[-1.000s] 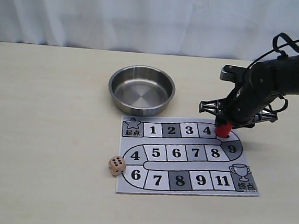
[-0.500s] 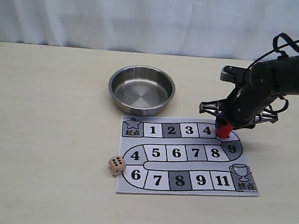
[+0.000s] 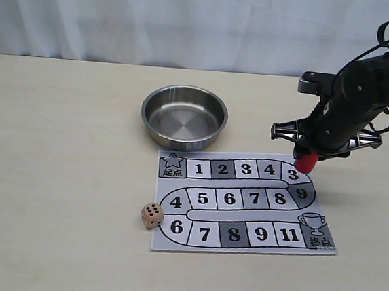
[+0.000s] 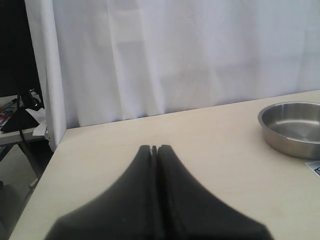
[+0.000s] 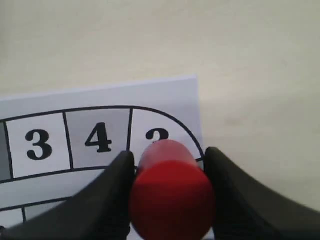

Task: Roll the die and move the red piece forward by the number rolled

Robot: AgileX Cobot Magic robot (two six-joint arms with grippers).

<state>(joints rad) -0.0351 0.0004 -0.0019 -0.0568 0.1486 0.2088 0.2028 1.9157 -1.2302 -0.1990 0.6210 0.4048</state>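
The red piece [image 3: 306, 162] hangs just above the right end of the board's [image 3: 161, 243] top row, over the edge of the curved square after 4. My right gripper [image 3: 308, 158] is shut on it. In the right wrist view the red piece [image 5: 172, 192] sits squeezed between the two black fingers [image 5: 117, 175] of the right gripper [image 5: 169, 156]. The die [image 3: 151, 214], pale tan with dark pips, rests on the table against the board's left edge. My left gripper [image 4: 154, 148] is shut on nothing, well above the bare table, and does not appear in the exterior view.
A steel bowl [image 3: 183, 116] stands empty just behind the board's left half; its rim [image 4: 292, 107] also shows in the left wrist view. A white curtain closes off the back. The table's left edge [image 4: 37, 200] lies near my left gripper.
My right gripper has lifted the red piece off the curved square after 4 and carried it a little to the right, uncovering that square's number. The die and the bowl have not moved.
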